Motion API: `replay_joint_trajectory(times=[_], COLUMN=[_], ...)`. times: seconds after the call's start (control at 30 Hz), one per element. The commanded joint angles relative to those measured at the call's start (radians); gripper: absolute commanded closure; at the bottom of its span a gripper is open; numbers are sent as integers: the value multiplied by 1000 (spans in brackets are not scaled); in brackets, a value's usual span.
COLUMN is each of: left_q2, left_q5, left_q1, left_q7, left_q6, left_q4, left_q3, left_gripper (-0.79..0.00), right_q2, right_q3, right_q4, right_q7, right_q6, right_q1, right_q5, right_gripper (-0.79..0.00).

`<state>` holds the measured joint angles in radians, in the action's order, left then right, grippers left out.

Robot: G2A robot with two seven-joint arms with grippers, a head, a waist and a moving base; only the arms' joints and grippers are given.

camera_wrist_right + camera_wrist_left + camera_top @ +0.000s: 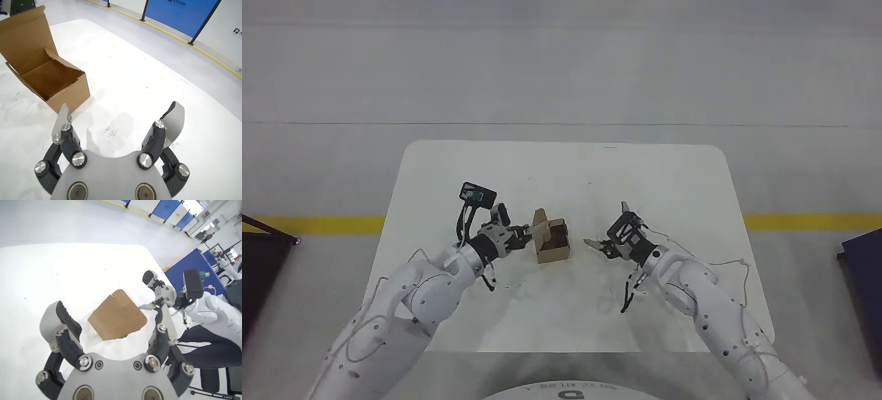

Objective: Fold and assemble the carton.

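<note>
Although white lettering runs across the blue panels (181, 17) standing on the floor well beyond the carton (47, 72), we leave it unread, and the carton's own corrugated faces look plain brown wherever they turn toward us. It stands on the white desk (662, 180), about midway across it, with its mouth open upward and one tall flap raised on the side nearest the left end effector (520, 236). From the right wrist we look down into its bare inner walls and floor, though one corner of the carton is cut off at the picture's edge. From the left wrist we meet only a flat outer panel with rounded corners, which hides the mouth and everything behind it. The left end effector is released, its two fingers (64, 317) spread wide just beside the carton; we cannot tell whether either pad touches the cardboard. The right end effector (605, 228) sits on the carton's opposite side, likewise released and grasping nothing. One of its thin fingertips points at the carton, with a sliver of desk between them in the top view. Small dark specks (111, 132) mark the desk near the carton on the right end effector's side, too small for us to say what they are. A yellow line (812, 221) crosses the floor well apart from the carton, past the desk's edge.
</note>
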<state>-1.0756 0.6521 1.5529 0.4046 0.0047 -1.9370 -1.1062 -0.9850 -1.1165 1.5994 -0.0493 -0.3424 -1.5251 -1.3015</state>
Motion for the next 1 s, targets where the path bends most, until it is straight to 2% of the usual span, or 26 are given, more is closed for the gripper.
replay_joint_trajectory(times=[0.0,0.03,0.1,0.3,0.37,0.43,0.63,0.7,0.77,0.97], left_q2=[-8,-11,-15,-23,-23,-24,-25,-25,-25,-28], left_q5=[-31,-43,-29,-37,-30,-42,-32,-31,-32,-65], left_q1=[-14,-22,-39,-55,-55,-53,-52,-49,-47,-37], left_q7=[-10,-10,2,32,40,42,51,53,57,53], left_q6=[29,37,40,52,44,43,44,45,45,66], left_q4=[15,24,38,71,76,80,78,75,72,62], left_q3=[21,29,49,72,75,74,69,65,61,46], left_gripper=[-714,-656,-588,-489,-379,-326,-222,-132,-9,0], right_q2=[0,-1,-1,-2,-3,-4,-6,-7,-8,-9], right_q3=[-2,-3,-6,-14,-16,-19,-23,-24,-25,-39], right_q4=[3,6,11,15,16,15,19,19,23,43], right_q7=[0,0,0,0,-2,-2,-1,0,-1,-36], right_q6=[1,2,1,1,0,-2,-5,-8,-9,-39], right_q1=[-6,-9,-14,-26,-31,-33,-36,-36,-36,-43], right_q5=[-4,-6,-11,-16,-16,-15,-16,-17,-16,8], right_gripper=[-785,-785,-785,-785,-785,-785,-785,-785,-785,-785])
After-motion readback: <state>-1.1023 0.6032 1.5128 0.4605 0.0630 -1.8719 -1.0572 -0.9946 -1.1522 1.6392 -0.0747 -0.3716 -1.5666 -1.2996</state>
